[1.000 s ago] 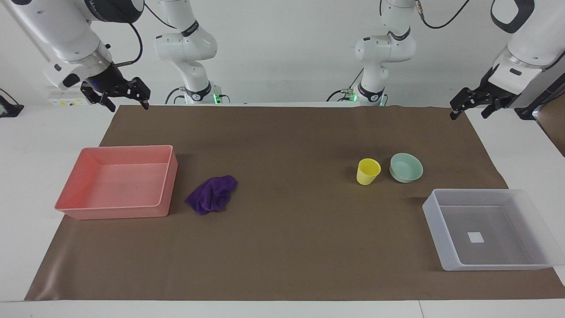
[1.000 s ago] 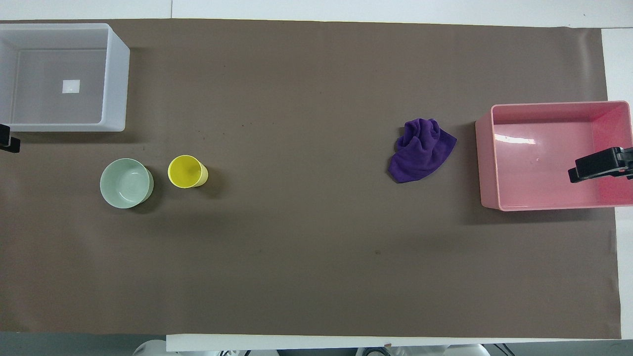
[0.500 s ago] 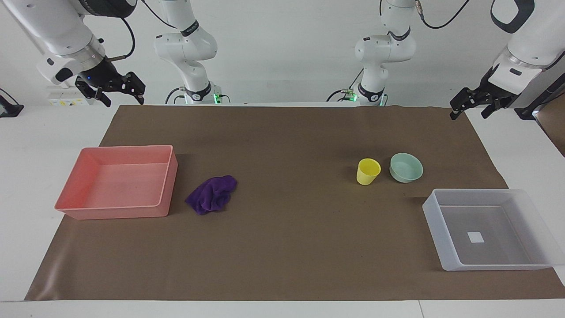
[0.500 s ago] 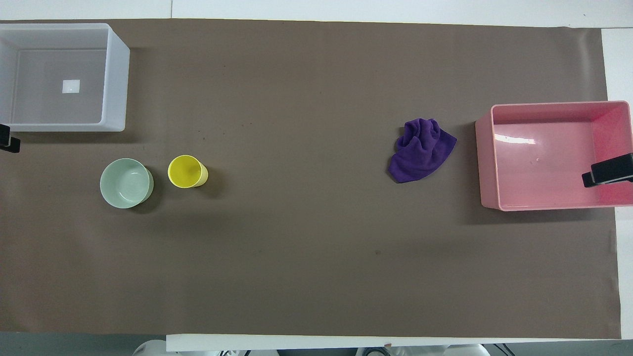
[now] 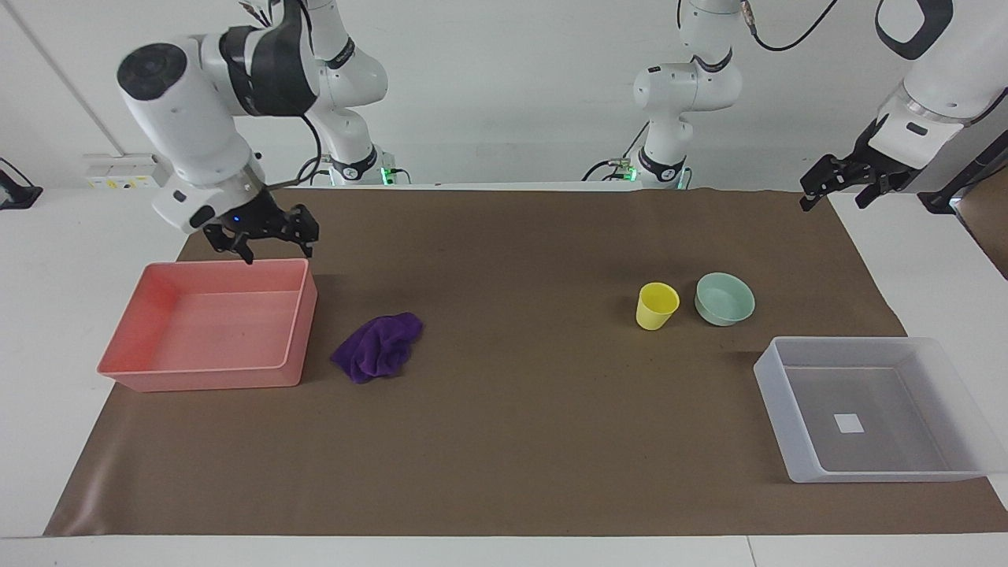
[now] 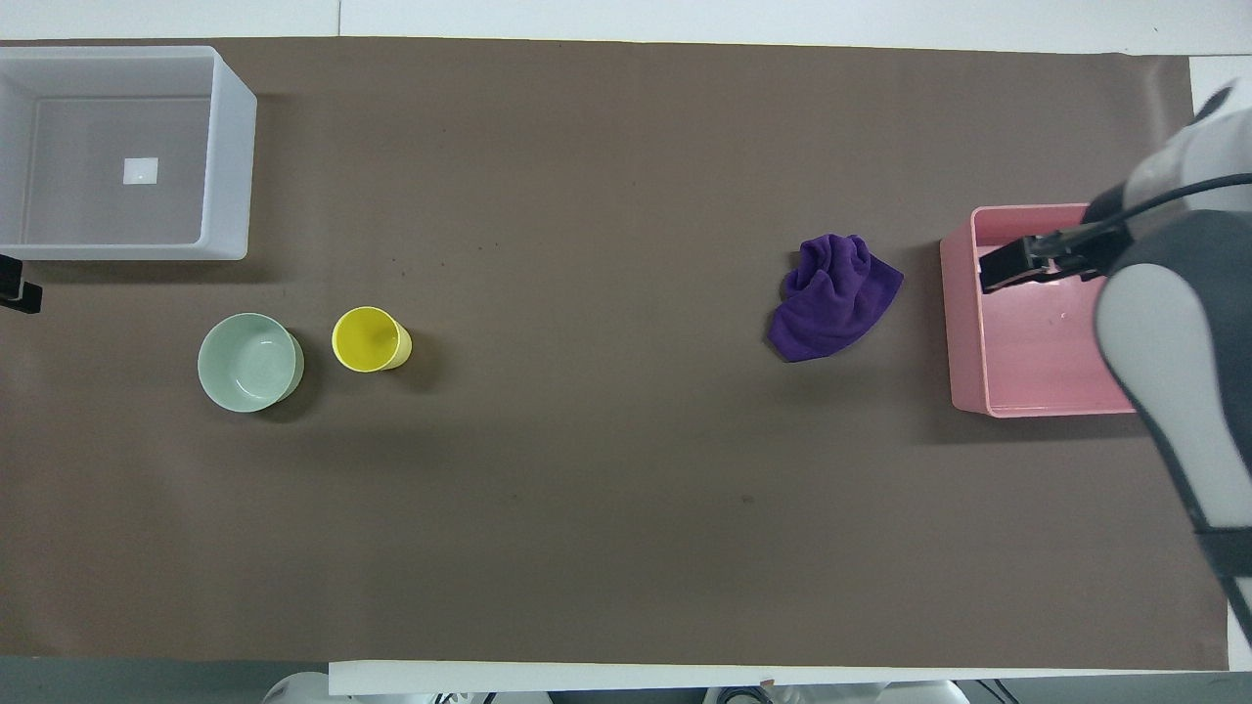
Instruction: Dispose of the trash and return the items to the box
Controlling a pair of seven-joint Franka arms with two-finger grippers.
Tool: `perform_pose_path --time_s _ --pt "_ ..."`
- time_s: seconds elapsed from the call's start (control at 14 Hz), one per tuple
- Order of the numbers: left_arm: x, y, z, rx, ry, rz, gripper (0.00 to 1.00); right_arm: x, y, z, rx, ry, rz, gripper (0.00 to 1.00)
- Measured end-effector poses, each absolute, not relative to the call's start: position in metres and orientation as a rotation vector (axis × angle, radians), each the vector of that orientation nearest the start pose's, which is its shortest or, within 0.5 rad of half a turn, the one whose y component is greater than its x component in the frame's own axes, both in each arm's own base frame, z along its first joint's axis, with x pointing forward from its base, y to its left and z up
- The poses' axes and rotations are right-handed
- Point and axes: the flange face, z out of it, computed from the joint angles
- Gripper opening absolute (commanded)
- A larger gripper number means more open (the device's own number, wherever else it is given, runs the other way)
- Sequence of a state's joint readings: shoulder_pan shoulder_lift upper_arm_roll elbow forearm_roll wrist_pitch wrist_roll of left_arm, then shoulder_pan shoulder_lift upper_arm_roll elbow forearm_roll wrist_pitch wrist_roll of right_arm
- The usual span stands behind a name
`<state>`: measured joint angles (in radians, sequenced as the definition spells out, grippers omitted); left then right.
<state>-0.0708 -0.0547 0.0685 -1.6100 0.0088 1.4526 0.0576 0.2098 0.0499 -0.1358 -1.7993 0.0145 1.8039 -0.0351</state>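
The purple rag (image 5: 378, 345) (image 6: 831, 296) lies crumpled on the brown mat beside the pink tray. The yellow cup (image 5: 656, 305) (image 6: 369, 339) stands upright next to the mint-green bowl (image 5: 724, 299) (image 6: 248, 362), both nearer to the robots than the translucent box (image 5: 776, 413) (image 6: 230, 166), which holds only its white label. My right gripper (image 5: 279, 256) (image 6: 1007, 266) is open and empty, high over the pink tray's side nearest the rag. My left gripper (image 5: 833, 197) is open and empty, waiting high by the middle of the mat's edge at the left arm's end.
The pink opaque tray (image 5: 295, 331) (image 6: 963, 332) sits at the right arm's end of the table with nothing in it. The brown mat (image 5: 520, 441) covers most of the table. The right arm's body hides part of the pink tray in the overhead view.
My right gripper has come down and inward from over the pink tray's outer part to high above its side nearest the rag. The left arm and all objects have not moved.
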Motion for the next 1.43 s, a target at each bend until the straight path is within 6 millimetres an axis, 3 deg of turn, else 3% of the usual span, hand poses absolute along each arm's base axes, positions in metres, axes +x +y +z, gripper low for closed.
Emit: perform_pose_path --time_s 0.21,0.36,0.57,0.64,0.79,0.86,0.93,1.0,1.07,1.14,1.43 --pt "0.518 0.001 0.605 -3.137 0.095 0.136 1.00 0.597 0.097 0.438 -3.147 -0.161 0.010 1.00" --pt "0.504 0.002 0.566 -3.143 0.094 0.082 1.00 0.600 0.111 0.392 -3.152 -0.183 -0.015 1.00" --pt "0.474 0.004 0.495 -3.150 0.077 0.054 1.00 0.600 0.118 0.347 -3.159 -0.199 -0.006 1.00" --pt "0.466 0.005 0.468 -3.152 0.058 0.054 1.00 0.600 0.118 0.334 -3.162 -0.188 -0.009 0.93" --pt "0.455 0.005 0.418 -3.151 0.043 0.063 1.00 0.598 0.116 0.311 -3.165 -0.165 -0.031 0.48" --pt "0.451 0.005 0.396 -3.151 0.041 0.073 0.83 0.596 0.115 0.304 -3.166 -0.154 -0.032 0.28" --pt "0.449 0.004 0.377 -3.149 0.039 0.075 0.73 0.595 0.115 0.300 -3.168 -0.138 -0.026 0.18" --pt "0.449 0.004 0.360 -3.148 0.034 0.072 0.40 0.595 0.114 0.299 -3.169 -0.110 -0.024 0.09" --pt "0.450 0.003 0.348 -3.146 0.021 0.072 0.20 0.595 0.114 0.300 -3.170 -0.077 -0.024 0.01" --pt "0.453 0.002 0.338 -3.144 0.006 0.073 0.04 0.595 0.114 0.300 -3.170 -0.045 -0.025 0.01" --pt "0.458 0.000 0.321 -3.141 -0.001 0.074 0.00 0.597 0.112 0.303 -3.167 0.093 -0.040 0.01"
